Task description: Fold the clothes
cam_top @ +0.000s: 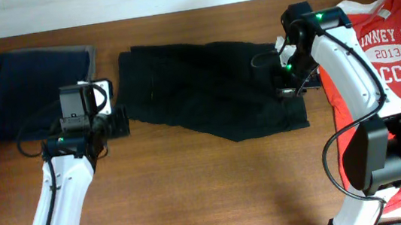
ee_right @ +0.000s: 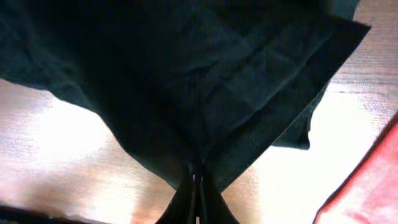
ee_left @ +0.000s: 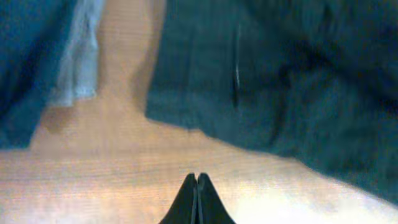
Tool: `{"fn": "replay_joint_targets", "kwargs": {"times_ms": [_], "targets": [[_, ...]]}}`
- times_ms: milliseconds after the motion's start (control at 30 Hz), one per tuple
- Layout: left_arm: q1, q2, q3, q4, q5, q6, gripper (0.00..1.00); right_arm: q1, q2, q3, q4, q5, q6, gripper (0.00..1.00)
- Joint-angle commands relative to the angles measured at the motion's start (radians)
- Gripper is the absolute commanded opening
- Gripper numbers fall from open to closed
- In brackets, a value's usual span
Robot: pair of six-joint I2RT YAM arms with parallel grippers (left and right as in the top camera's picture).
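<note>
With your right claw (ee_right: 196, 179) you are pinching the black shorts (cam_top: 198, 90) at centre right for folding, while your left claw (ee_left: 197, 184) is waiting pressed together, empty.

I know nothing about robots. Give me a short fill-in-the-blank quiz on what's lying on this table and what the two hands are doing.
1. The right hand is pinched shut on the ___ shorts.
2. The left hand is shut over the bare wooden table and holds ___.
3. The T-shirt with white lettering is ___.

Missing words: black; nothing; red.
</note>
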Motion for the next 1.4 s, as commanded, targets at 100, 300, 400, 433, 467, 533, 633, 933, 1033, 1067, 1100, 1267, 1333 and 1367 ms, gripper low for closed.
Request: {"fn": "replay_joint_targets", "kwargs": {"times_ms": [100,300,400,433,467,533,633,933,1033,1067,1100,1267,1333,1367], "targets": [[0.006,0.165,0.0,0.373,0.118,0.058,0.22,0.0,-0.014,-0.002,0.0,-0.016,-0.003,0.04],[0.146,0.633,0.259,0.587,0.372,0.104,0.65,0.0,-0.014,-0.002,0.0,-0.016,-0.003,0.04],[0.229,0.793,0.458,0.571,0.661,0.097,0.66,0.0,-0.014,-0.002,0.0,-0.015,-0.003,0.04],[0.243,0.81,0.496,0.567,0.696,0.084,0.66,0.0,-0.014,-0.002,0.0,-0.015,-0.003,0.05],[0.248,0.812,0.512,0.564,0.703,0.084,0.65,0.0,-0.014,-0.002,0.0,-0.015,-0.003,0.04],[0.243,0.813,0.514,0.564,0.703,0.086,0.64,0.0,-0.014,-0.002,0.0,-0.015,-0.003,0.04],[0.214,0.817,0.514,0.556,0.688,0.173,0.61,0.0,-0.014,-0.002,0.0,-0.014,-0.003,0.04],[0.174,0.897,0.514,0.541,0.589,0.198,0.6,0.0,-0.014,-0.002,0.005,-0.011,-0.003,0.04],[0.174,0.898,0.514,0.552,0.608,0.198,0.6,0.0,-0.014,-0.002,0.009,-0.011,-0.003,0.04],[0.174,0.898,0.514,0.551,0.608,0.198,0.6,0.0,-0.014,-0.002,0.012,-0.011,-0.003,0.04],[0.174,0.898,0.514,0.555,0.608,0.198,0.6,0.0,-0.014,-0.002,0.013,-0.011,-0.003,0.04],[0.174,0.898,0.514,0.557,0.676,0.198,0.53,0.0,-0.014,-0.002,0.013,-0.008,-0.003,0.04],[0.174,0.898,0.514,0.547,0.677,0.198,0.52,0.0,-0.014,-0.002,0.013,-0.008,-0.003,0.04],[0.174,0.897,0.514,0.54,0.676,0.198,0.5,0.0,-0.014,-0.002,0.013,-0.008,-0.003,0.04]]}}
